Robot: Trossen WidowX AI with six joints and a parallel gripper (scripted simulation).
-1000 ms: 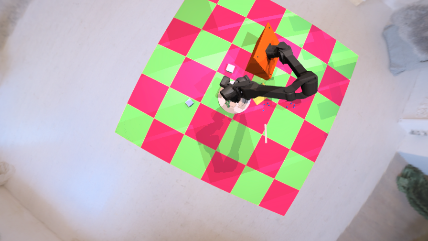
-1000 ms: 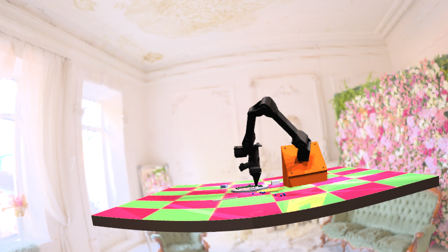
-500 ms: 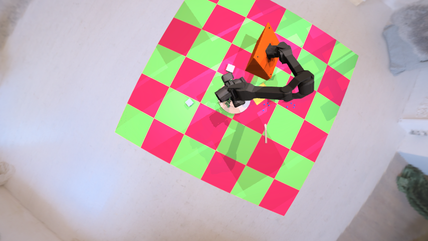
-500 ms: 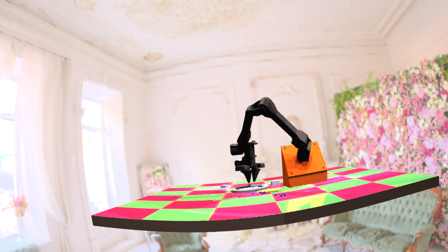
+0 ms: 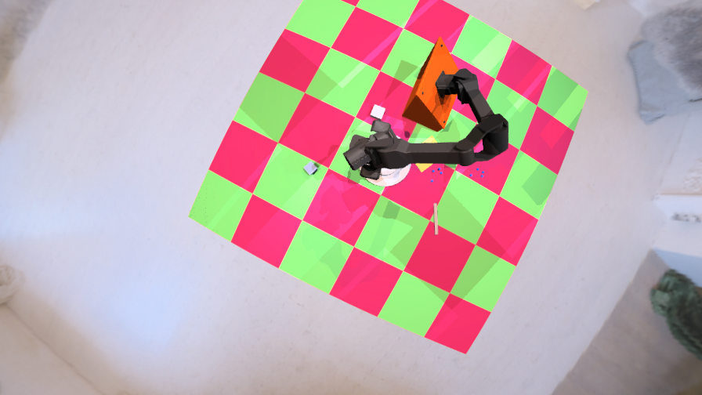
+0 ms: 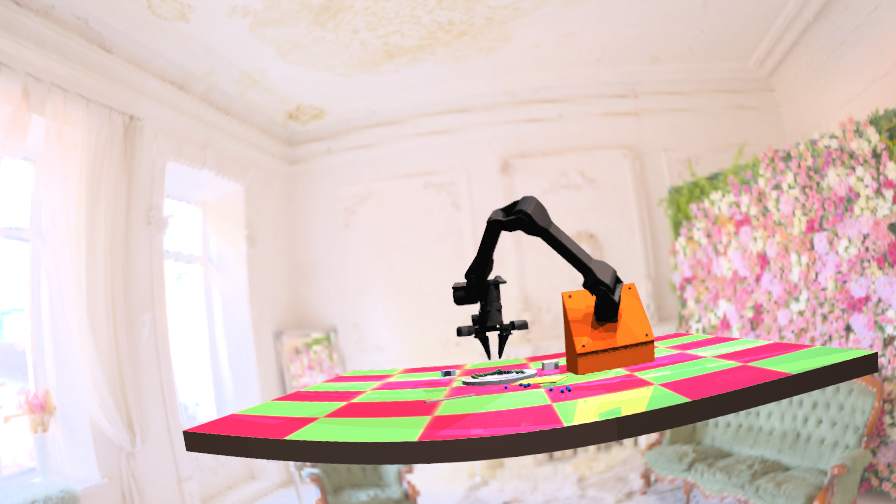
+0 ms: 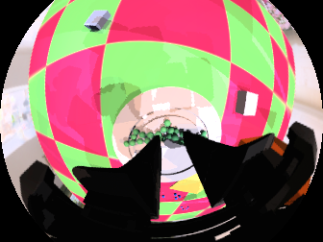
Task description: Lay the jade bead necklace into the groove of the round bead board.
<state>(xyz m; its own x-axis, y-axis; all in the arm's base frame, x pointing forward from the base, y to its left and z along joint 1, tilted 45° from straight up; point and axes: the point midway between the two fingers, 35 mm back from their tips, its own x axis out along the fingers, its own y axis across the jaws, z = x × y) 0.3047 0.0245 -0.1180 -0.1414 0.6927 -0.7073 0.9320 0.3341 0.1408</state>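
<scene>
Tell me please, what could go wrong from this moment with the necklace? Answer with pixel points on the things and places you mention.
The fingers of the gripper point(image 6: 491, 357) point(image 7: 172, 138) stand apart above the bunched green necklace point(image 7: 167, 134), so closing there may catch only a few beads, or none.

Lifting one part could drag the rest across the round board point(image 5: 387, 180) point(image 6: 468, 380) point(image 7: 126, 103) and tangle it more.

A loose end might swing over the board's rim toward the small blue beads point(image 5: 439, 169) point(image 6: 525, 384) point(image 7: 177, 196) nearby.

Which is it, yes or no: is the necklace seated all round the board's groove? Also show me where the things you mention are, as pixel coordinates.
No, the jade bead necklace point(image 7: 167, 131) lies bunched across the round bead board point(image 7: 120, 126).
</scene>
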